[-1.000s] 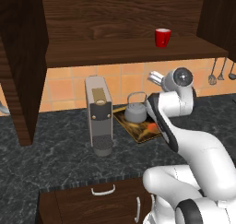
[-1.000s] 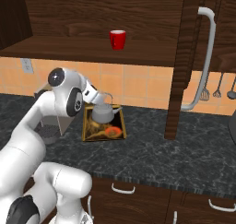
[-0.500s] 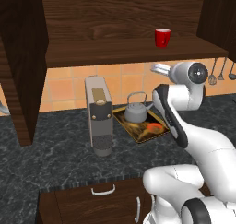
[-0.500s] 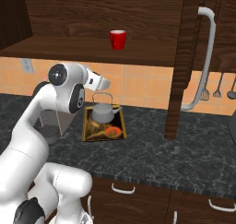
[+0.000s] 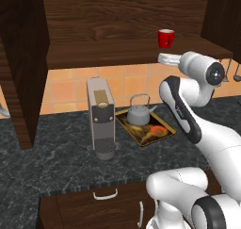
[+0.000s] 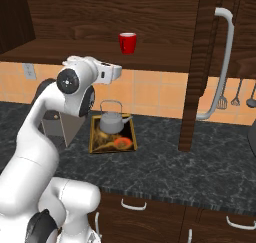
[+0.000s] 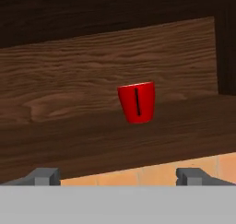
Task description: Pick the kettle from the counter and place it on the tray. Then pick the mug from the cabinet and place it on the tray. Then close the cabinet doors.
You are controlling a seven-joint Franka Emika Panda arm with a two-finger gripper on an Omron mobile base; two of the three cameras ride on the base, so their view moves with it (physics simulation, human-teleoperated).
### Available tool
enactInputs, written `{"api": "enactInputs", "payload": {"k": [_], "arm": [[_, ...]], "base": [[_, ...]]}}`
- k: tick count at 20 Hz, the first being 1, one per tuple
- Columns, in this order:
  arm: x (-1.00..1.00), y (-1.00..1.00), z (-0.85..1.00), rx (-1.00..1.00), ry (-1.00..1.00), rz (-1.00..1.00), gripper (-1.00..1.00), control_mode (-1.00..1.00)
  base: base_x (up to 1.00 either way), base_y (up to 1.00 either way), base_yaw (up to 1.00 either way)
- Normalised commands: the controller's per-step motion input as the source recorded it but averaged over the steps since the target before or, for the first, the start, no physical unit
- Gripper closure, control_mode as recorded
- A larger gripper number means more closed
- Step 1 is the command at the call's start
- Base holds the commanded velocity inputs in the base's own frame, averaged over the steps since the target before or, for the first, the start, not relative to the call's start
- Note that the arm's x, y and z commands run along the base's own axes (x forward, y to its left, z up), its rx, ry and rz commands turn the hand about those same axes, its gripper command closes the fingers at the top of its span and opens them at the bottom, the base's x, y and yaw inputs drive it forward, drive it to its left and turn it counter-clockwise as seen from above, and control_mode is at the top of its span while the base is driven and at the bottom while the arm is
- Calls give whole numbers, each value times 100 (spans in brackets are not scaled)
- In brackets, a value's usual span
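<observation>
The robot's gripper (image 7: 118, 176) pointed toward the open wall cabinet (image 5: 108, 53), its jaws spread wide and holding nothing, the two dark fingertips (image 7: 44, 176) standing well apart at the bottom of the hand view. Between and above them, the red mug (image 7: 137, 102) stood upright on the cabinet's shelf, its handle turned edge-on toward the camera as a thin dark line, with the wood-grain back panel behind it. From the left base view the mug (image 5: 165, 37) sat near the shelf's right end, just above the arm's raised wrist, which reached in below the shelf's front edge; the right base view placed the mug (image 6: 128, 42) above and slightly right of the hand, apart from it. Down on the dark marbled counter (image 5: 61, 162), the grey kettle (image 5: 139, 114) already rested on the tray (image 5: 162, 134), occupying its rear part beside the orange-red picture, spout turned to the right in the left base view. A tall grey coffee machine (image 5: 100, 117) stood just left of the tray. The cabinet doors remained open: one panel (image 5: 23, 68) hung at the left of the left base view, and the other (image 6: 200, 67), with its long silver bar handle (image 6: 224, 62), hung at the right of the right base view.
</observation>
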Motion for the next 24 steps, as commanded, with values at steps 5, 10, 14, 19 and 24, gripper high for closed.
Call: {"api": "enactInputs", "payload": {"k": [5, 10, 14, 19, 24], "arm": [[2, 5, 5, -2, 0, 0, -100, -100], [0, 0, 25, -3, 0, 0, -100, -100], [3, 0, 23, -5, 1, 0, -100, -100], [22, 3, 16, -6, 8, 0, -100, -100], [38, 1, 2, -3, 3, 0, -100, -100]], "base": [[0, 0, 0], [0, 0, 0], [0, 0, 0], [0, 0, 0], [0, 0, 0]]}}
